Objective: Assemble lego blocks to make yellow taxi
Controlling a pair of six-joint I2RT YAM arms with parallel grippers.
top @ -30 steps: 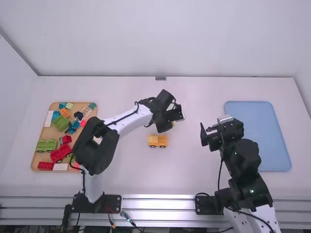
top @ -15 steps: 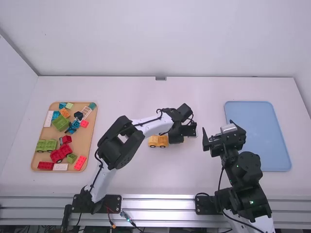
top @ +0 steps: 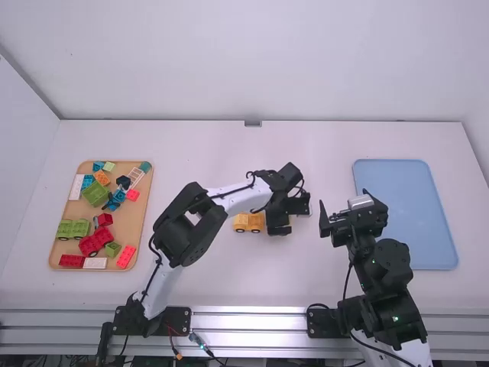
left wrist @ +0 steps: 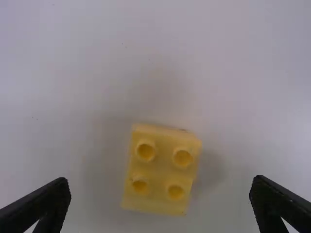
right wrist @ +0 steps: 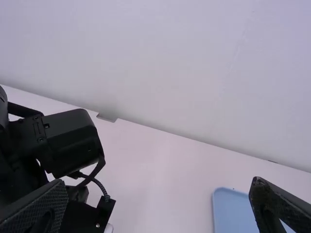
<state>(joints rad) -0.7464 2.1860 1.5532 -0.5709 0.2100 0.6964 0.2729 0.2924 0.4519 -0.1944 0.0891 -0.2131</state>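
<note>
Left gripper (top: 279, 222) wide open over the table (top: 183, 290), a four-stud yellow block (left wrist: 162, 170) between its fingers.
In the high view, the left gripper's own body hides most of what lies under it, just beside the yellow wheeled piece (top: 247, 222); whether they touch, I cannot tell. The left arm bends at the elbow and slants toward the middle, gripper pointing down. The right arm, its base cut off, reaches up the picture to the right gripper (top: 343, 200), near the blue tray (top: 405, 206). In the left wrist view, the fingers stand well apart, clear of the block's sides. In the right wrist view, the fingers are also wide apart, holding nothing; the left arm and the tray are cut off.
</note>
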